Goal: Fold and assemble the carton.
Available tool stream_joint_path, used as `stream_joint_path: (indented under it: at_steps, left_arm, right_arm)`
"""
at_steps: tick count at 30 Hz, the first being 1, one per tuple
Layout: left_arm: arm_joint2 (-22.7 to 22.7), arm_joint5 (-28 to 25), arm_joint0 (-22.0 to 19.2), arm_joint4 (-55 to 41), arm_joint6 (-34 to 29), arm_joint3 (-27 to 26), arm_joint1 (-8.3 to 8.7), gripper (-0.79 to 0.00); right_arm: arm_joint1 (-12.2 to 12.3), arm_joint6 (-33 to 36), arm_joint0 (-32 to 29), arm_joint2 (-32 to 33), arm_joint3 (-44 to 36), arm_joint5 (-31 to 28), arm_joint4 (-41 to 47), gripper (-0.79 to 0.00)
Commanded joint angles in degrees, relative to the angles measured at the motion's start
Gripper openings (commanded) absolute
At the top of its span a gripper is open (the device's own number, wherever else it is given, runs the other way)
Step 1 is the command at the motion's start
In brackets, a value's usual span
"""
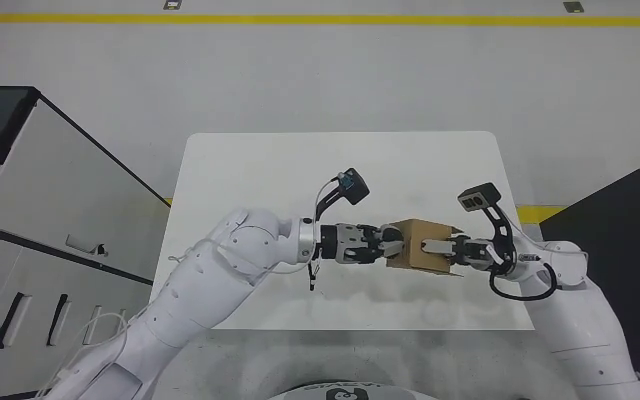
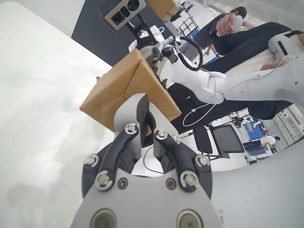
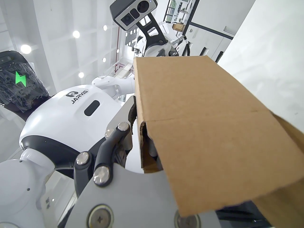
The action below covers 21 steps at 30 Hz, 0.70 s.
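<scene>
A grey floor (image 1: 300,70) crossed by a yellow line (image 1: 300,19) lies beyond the white bench (image 1: 300,180). Over the bench's front half, the brown carton (image 1: 418,243) sits between the two arms, which stretch inward toward each other, forearms nearly level and wrists in line. The left hand (image 2: 144,103) meets one end of the carton, its fingers (image 2: 125,115) pressed close and pinching an edge of the folded end flaps. The right hand (image 1: 445,248) grips the opposite end, one finger outside a side wall and one inside, clamped on the cardboard. Whether the carton touches the bench cannot be told.
</scene>
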Motion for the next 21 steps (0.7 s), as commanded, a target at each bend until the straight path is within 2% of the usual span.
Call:
stream_joint_path:
  at_steps: [1,15,16,18,21]
  left_arm:
    - [-0.9,0.2,0.4,0.4,0.1,-0.5,0.23,-0.785]
    - [-6.1,0.2,4.0,1.8,-0.7,-3.8,1.68,-0.785]
    - [-6.2,0.1,4.1,1.6,-0.9,-3.9,1.74,-0.493]
    - [-6.5,-0.2,4.3,1.3,-1.3,-4.0,1.86,0.000]
    - [-7.1,-1.6,4.5,1.4,-1.7,-4.1,2.05,0.000]
  right_arm:
    - [0.1,0.0,-0.1,0.4,0.1,0.0,0.0,-0.785]
    - [0.4,0.4,-0.5,2.5,0.4,0.4,0.3,-0.785]
    - [0.4,0.4,-0.5,2.5,0.4,0.4,0.2,-0.785]
    - [0.5,0.3,-0.5,2.6,0.3,0.3,0.2,-0.785]
    - [0.5,0.3,-0.6,2.6,0.4,0.3,0.4,-0.785]
